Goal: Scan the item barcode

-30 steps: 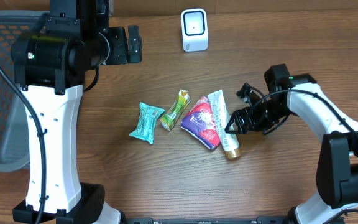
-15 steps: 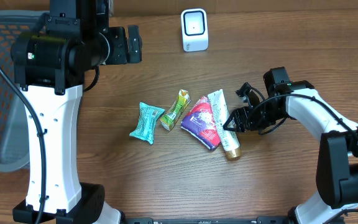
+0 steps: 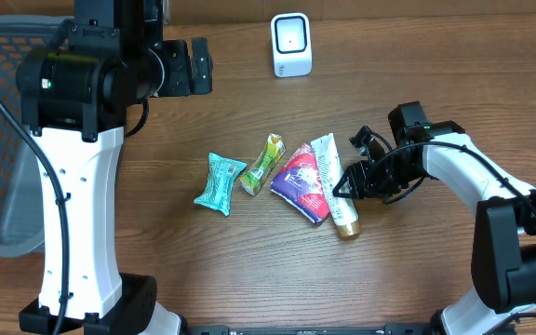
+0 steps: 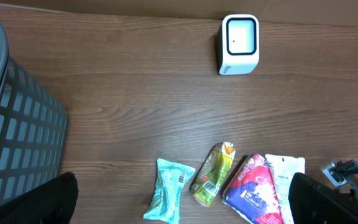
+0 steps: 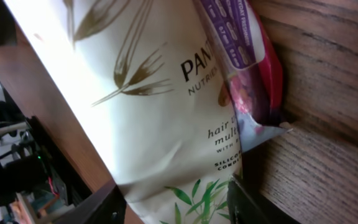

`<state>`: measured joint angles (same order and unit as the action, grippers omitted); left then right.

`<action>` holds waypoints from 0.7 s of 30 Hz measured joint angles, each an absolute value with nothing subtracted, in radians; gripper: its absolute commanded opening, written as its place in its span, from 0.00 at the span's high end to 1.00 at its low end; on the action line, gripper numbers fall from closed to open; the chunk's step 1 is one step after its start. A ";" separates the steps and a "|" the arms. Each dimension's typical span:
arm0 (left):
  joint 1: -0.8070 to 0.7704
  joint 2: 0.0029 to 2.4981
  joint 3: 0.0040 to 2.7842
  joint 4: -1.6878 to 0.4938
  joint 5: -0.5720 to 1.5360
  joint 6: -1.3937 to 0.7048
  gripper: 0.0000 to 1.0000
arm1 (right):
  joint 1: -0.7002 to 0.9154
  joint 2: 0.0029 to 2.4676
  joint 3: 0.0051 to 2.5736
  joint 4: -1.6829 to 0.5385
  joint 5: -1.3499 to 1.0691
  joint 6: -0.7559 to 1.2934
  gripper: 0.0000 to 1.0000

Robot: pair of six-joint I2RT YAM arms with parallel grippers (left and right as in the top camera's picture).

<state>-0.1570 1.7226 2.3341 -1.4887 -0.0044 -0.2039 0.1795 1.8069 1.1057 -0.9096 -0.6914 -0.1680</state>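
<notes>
A white shampoo tube (image 3: 328, 170) with a gold cap lies on the wooden table, partly over a purple packet (image 3: 299, 181). A green packet (image 3: 263, 163) and a teal packet (image 3: 219, 183) lie to its left. The white barcode scanner (image 3: 291, 45) stands at the table's far edge. My right gripper (image 3: 343, 184) is low at the tube's right side. In the right wrist view the tube (image 5: 135, 112) fills the gap, and both fingers (image 5: 95, 205) press its edges. My left gripper (image 3: 194, 67) hangs open, high at the back left, holding nothing.
A grey-blue mesh basket (image 4: 11, 124) stands on the table's left side. In the left wrist view the scanner (image 4: 239, 45) is at the top, and the teal packet (image 4: 169, 199), green packet (image 4: 213, 174) and purple packet (image 4: 253, 193) lie along the bottom.
My right gripper has slid a little left onto the tube and its fingers have narrowed around it. The left arm and the packets have not moved.
</notes>
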 measured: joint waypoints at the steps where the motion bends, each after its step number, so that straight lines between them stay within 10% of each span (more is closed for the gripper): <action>1: -0.157 1.723 2.334 -1.489 -0.004 -0.204 0.00 | 0.179 1.807 1.106 -0.910 -0.692 -0.165 0.60; 9: -0.157 1.723 2.334 -1.489 -0.004 -0.204 0.01 | 0.179 1.803 1.106 -0.904 -0.696 -0.159 0.94; 21: -0.157 1.723 2.334 -1.489 -0.004 -0.204 0.01 | 0.020 1.804 1.120 -0.971 -0.741 -0.104 0.96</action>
<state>-0.1570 1.7226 2.3341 -1.4887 -0.0044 -0.2039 0.0196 1.8038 1.1198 -0.9710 -0.7406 -0.1043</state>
